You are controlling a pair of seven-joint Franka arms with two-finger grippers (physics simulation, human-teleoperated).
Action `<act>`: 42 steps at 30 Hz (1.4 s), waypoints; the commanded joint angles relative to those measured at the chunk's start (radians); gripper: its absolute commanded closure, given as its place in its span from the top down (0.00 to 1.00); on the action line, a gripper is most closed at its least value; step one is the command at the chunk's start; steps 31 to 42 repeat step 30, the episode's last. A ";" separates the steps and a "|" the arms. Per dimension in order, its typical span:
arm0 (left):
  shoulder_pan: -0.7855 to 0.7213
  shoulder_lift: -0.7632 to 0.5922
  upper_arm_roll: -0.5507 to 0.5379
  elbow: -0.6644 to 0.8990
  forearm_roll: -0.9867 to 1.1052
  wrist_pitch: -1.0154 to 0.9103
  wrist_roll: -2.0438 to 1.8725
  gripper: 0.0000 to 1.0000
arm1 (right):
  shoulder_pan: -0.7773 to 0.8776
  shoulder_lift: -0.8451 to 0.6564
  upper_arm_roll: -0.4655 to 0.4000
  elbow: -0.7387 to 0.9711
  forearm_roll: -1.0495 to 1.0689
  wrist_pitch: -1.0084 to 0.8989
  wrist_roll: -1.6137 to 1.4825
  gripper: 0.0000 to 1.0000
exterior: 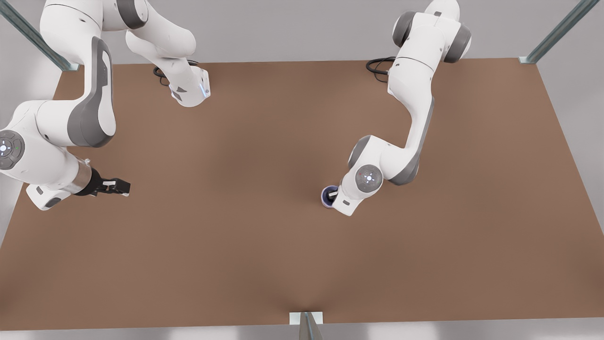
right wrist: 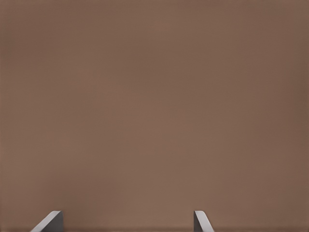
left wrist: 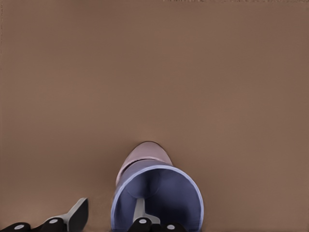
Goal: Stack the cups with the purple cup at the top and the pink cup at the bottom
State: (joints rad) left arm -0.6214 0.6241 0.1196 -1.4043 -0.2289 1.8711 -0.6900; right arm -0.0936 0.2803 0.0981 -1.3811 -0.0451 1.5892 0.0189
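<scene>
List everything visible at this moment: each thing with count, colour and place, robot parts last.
purple cup: one, lavender-blue, near the table's middle, not held, the left gripper open around the rim, one finger inside and one outside.
pink cup: one, dusty pink, directly under the purple cup, which sits in it.
table: one, brown, under both arms.
metal frame posts: grey, at the table's far corners and near edge.
cables: black, at the arm bases.
left gripper: one, black fingers, at the purple cup, on the front view's right.
right gripper: one, open, waiting over bare table at the front view's left.
</scene>
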 commanded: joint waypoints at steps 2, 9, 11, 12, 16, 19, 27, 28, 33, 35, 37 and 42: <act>0.002 -0.001 0.000 -0.001 0.005 0.000 -0.031 0.60 | 0.000 -0.003 0.000 0.000 0.001 0.000 0.010 1.00; 0.008 -0.004 0.000 -0.001 0.005 0.007 -0.031 0.99 | 0.009 -0.006 0.003 0.034 -0.004 -0.017 0.019 1.00; 0.009 -0.007 0.000 -0.001 0.005 0.003 -0.031 0.99 | 0.014 0.000 0.009 0.060 -0.019 -0.075 0.024 1.00; 0.011 -0.009 0.000 -0.001 0.005 0.003 -0.031 1.00 | 0.014 0.002 0.009 0.060 -0.006 -0.072 0.024 1.00; 0.017 -0.009 0.000 -0.001 0.005 0.003 -0.031 0.99 | 0.015 0.022 0.011 0.060 0.002 -0.034 0.021 1.00; 0.022 -0.053 0.017 0.022 -0.004 -0.093 -0.007 0.99 | 0.015 0.022 0.023 0.060 0.002 -0.015 0.021 1.00; 0.206 -0.274 0.226 0.107 0.206 -0.481 0.804 1.00 | 0.002 0.020 0.015 0.051 0.008 0.006 0.016 1.00; 0.216 -0.311 0.225 0.078 0.204 -0.458 0.810 1.00 | 0.002 0.022 0.015 0.053 0.008 0.008 0.018 1.00; 0.218 -0.314 0.226 0.070 0.201 -0.461 0.811 1.00 | 0.002 0.023 0.015 0.054 0.008 0.008 0.016 1.00; 0.218 -0.314 0.226 0.070 0.201 -0.461 0.811 1.00 | 0.002 0.023 0.015 0.054 0.008 0.008 0.016 1.00; 0.218 -0.314 0.226 0.070 0.201 -0.461 0.811 1.00 | 0.002 0.023 0.015 0.054 0.008 0.008 0.016 1.00; 0.218 -0.314 0.226 0.070 0.201 -0.461 0.811 1.00 | 0.002 0.023 0.015 0.054 0.008 0.008 0.016 1.00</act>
